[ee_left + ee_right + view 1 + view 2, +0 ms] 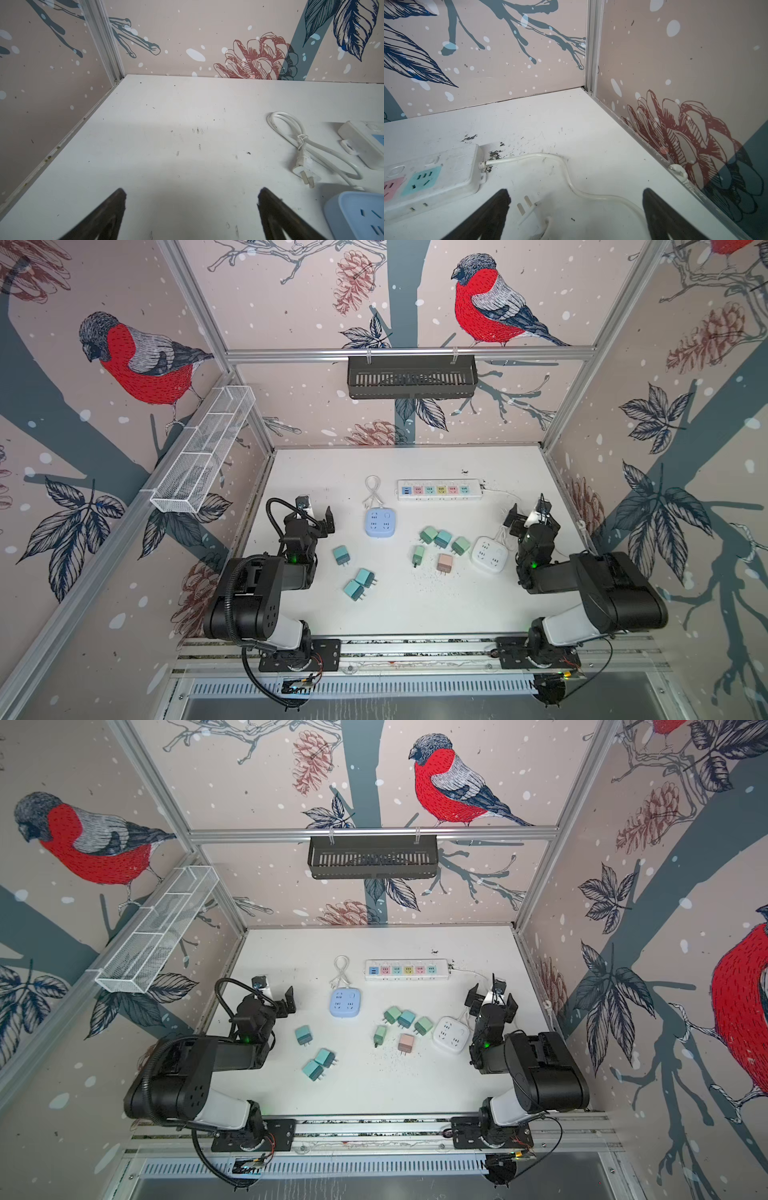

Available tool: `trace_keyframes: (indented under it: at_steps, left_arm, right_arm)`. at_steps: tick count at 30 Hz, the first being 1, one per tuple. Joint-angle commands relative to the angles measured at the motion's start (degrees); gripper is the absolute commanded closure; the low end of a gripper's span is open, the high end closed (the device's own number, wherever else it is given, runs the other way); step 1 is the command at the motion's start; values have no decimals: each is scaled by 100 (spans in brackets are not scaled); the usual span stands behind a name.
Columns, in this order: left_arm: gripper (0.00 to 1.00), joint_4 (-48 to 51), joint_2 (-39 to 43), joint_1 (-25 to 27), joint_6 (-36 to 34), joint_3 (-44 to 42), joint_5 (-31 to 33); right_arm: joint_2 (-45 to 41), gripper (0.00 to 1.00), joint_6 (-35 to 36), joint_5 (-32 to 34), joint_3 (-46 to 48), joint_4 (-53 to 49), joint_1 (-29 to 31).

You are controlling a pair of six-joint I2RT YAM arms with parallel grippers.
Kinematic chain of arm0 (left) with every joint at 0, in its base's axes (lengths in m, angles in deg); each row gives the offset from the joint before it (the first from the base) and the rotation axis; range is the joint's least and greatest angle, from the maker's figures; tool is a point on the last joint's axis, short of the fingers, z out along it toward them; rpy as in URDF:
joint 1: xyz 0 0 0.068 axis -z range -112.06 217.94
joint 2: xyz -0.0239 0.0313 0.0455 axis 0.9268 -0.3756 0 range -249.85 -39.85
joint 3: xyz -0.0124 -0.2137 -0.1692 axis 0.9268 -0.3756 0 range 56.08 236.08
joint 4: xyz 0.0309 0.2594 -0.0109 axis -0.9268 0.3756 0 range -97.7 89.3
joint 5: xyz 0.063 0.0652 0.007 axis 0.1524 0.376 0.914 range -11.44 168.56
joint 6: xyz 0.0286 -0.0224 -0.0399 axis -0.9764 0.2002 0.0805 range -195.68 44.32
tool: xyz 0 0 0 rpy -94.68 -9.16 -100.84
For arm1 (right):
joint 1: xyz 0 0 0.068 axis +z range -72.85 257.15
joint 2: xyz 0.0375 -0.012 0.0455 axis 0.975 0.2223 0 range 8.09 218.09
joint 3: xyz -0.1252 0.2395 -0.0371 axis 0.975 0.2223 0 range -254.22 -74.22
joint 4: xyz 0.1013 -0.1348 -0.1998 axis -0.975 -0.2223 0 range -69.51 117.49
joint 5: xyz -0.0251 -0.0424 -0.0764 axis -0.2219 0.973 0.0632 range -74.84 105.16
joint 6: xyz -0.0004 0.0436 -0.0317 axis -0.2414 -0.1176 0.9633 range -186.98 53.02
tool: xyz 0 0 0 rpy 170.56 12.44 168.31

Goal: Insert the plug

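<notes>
Sitting at opposite sides of the white table (415,614), both arms point toward the far wall.

Left gripper (191,193): jaws spread wide, holding nothing, bare tabletop ahead. Blue socket cube (380,522) just to its right in both top views, with its looped cord (372,489) and plug (305,172) lying beyond it.

Right gripper (576,194): jaws also wide apart and empty. A white corded plug (525,204) lies flat on the table, seen between the fingers in the wrist view, prongs toward the power strip (431,176); can't tell if anything touches it.

The strip lies near the far edge. White socket cube (489,553) sits close beside the right arm.

Loose plug adapters:
- Three teal ones (365,576) lie left of centre, two of them touching.
- A green and teal cluster (443,538) lies right of centre.
- The pink adapter (444,563) lies just in front of that cluster.
</notes>
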Motion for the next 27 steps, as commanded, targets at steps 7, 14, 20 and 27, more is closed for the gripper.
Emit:
trace_keyframes:
  at_steps: [7, 14, 20, 27]
  left_arm:
    - [2, -200, -17, 3, 42, 34, 49]
    - [2, -202, -16, 2, 42, 43, 49]
    - [1, -202, -7, 5, 42, 35, 49]
    - [2, -227, 1, 26, 24, 25, 102]
  right_arm:
    - [1, 0, -50, 9, 8, 128, -2]
    - [-3, 0, -52, 4, 8, 120, -8]
    - [-6, 0, -55, 9, 8, 121, -8]
    - [-17, 0, -48, 15, 34, 156, 2]
